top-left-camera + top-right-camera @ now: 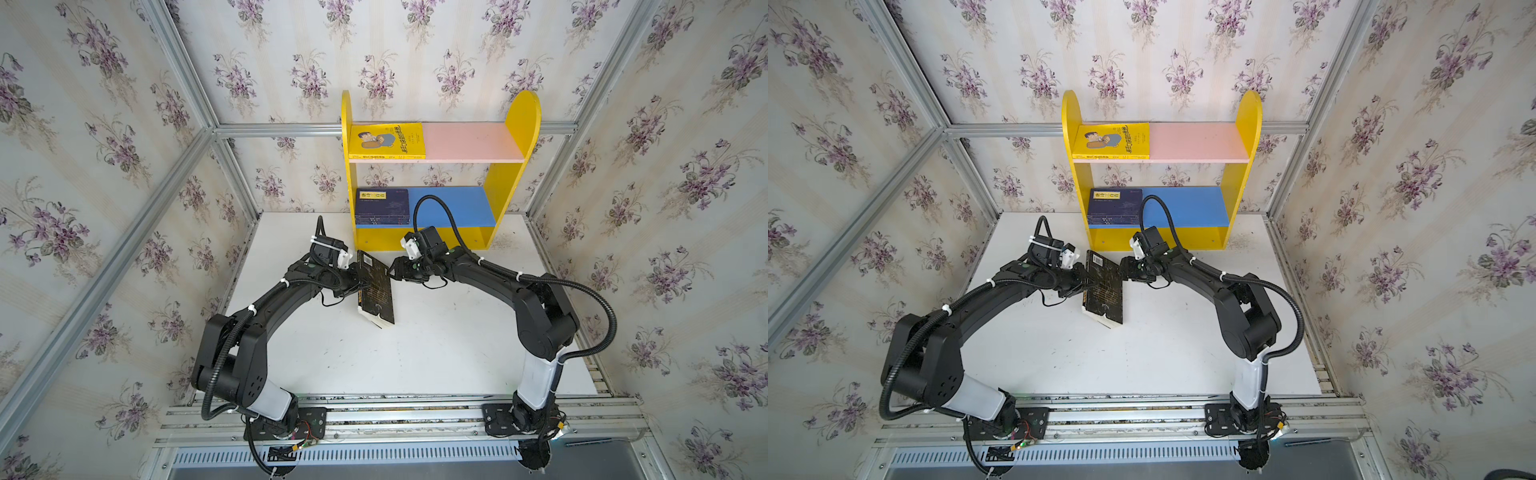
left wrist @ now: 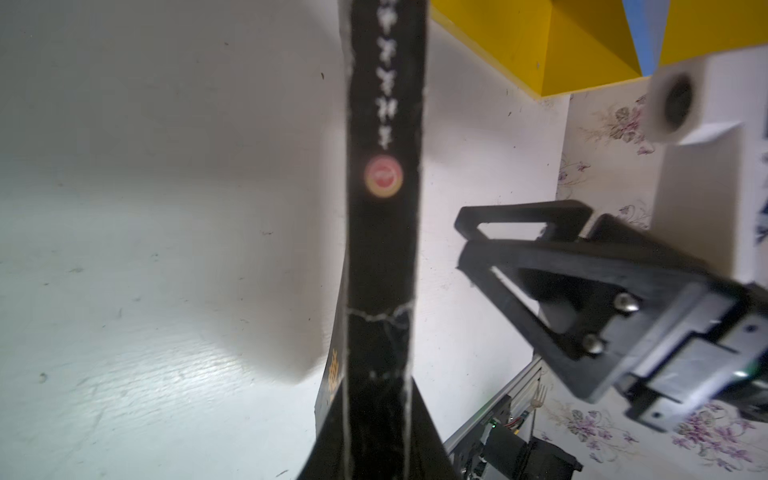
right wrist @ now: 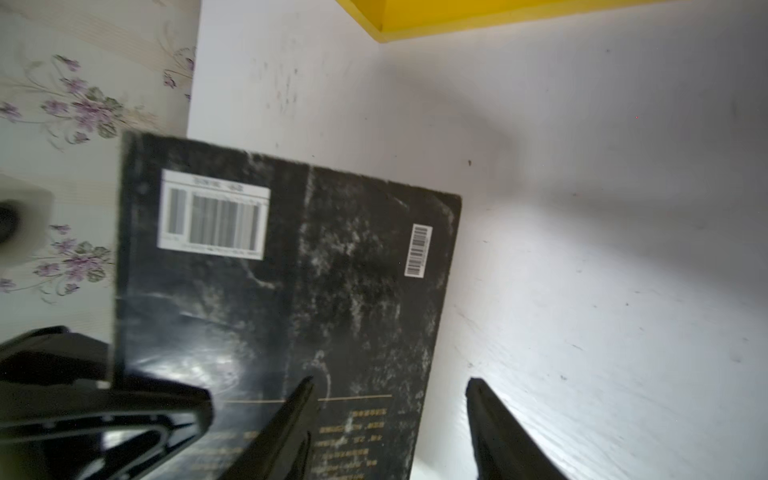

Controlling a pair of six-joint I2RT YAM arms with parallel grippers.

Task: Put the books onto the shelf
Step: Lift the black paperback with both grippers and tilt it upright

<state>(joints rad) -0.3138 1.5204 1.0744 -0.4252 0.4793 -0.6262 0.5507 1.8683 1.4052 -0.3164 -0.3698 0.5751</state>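
In both top views a black book hangs tilted over the white table, in front of the shelf. My left gripper is shut on its spine side. In the left wrist view the spine runs out from my left gripper. My right gripper stands open at the book's opposite edge. The barcoded cover shows between its spread fingers. A yellow book lies on the pink board. Navy books are stacked on the blue board.
The shelf stands against the back wall on the white table. My right arm's cable loop arches in front of the blue board. Wallpapered walls with aluminium rails close in both sides. The pink board's right half is bare.
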